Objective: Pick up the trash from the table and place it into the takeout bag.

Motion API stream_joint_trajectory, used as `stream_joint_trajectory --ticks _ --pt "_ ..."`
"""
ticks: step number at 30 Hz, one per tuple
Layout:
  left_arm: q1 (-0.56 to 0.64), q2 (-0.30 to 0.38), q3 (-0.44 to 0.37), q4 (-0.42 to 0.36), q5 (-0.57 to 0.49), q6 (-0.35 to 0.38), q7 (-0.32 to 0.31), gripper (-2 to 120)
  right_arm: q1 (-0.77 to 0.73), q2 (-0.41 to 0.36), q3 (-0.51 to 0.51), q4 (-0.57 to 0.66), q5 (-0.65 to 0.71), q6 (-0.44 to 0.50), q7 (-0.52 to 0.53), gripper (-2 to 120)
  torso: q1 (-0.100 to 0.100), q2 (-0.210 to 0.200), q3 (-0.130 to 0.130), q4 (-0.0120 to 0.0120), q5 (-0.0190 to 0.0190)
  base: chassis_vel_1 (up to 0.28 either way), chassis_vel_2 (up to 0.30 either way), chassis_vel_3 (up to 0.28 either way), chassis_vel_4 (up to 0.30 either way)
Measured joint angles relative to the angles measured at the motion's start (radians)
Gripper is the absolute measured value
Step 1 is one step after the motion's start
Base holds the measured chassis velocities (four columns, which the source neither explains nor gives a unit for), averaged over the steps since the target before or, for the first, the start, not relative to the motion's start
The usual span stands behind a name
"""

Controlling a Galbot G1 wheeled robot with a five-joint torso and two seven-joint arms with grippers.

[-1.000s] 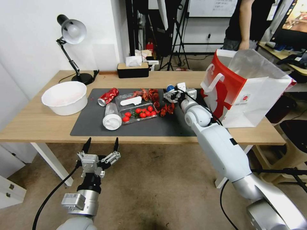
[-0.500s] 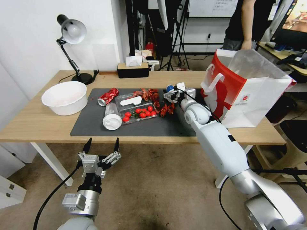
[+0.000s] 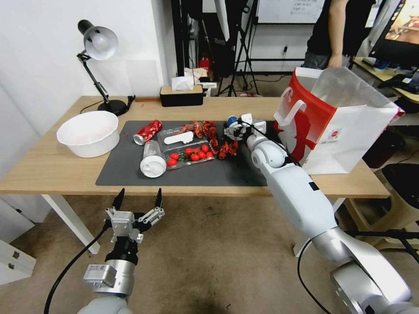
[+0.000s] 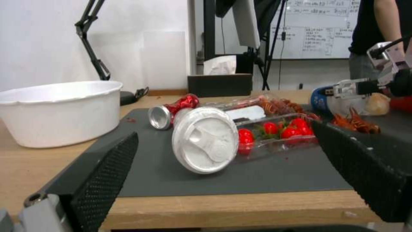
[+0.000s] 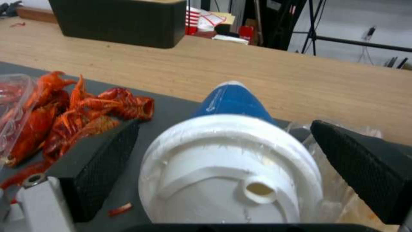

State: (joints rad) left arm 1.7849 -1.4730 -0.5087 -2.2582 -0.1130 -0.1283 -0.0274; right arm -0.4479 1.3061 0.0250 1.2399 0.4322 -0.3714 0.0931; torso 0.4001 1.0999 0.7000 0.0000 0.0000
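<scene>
While the left gripper [image 3: 137, 201] hangs idle and spread below the near edge of the table [image 3: 52, 168], the right gripper [image 3: 234, 129] works at the far right of the dark mat [image 3: 131, 174], its ridged black fingers [image 5: 105, 164] parted on either side of the blue cup [image 5: 234, 100] with no contact evident. By my reading this is the grasp step on that cup: the next move calls for closing squarely on its smooth, tapering wall behind the stiff white lid [image 5: 227, 170], which looks liable to slip. Spiky red crayfish shells [image 3: 227, 149] lie just left of it; the glossy paper takeout bag [image 3: 336, 126] stands open to the right.
</scene>
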Motion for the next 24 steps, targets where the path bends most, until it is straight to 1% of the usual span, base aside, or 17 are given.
stream_joint_trajectory --ticks 7,24 --pt "0.002 0.003 -0.007 -0.002 -0.007 -0.002 0.0 100 -0.001 0.007 0.002 -0.01 0.002 -0.012 0.0 100 0.0 0.0 0.0 0.0 -0.0001 0.0 0.0 0.0 0.0" --pt "0.005 0.004 -0.003 -0.001 -0.018 -0.002 -0.001 100 -0.004 0.019 0.014 -0.046 0.004 -0.003 -0.002 100 0.0 0.0 0.0 0.0 0.0 0.0 0.0 0.0 0.0"
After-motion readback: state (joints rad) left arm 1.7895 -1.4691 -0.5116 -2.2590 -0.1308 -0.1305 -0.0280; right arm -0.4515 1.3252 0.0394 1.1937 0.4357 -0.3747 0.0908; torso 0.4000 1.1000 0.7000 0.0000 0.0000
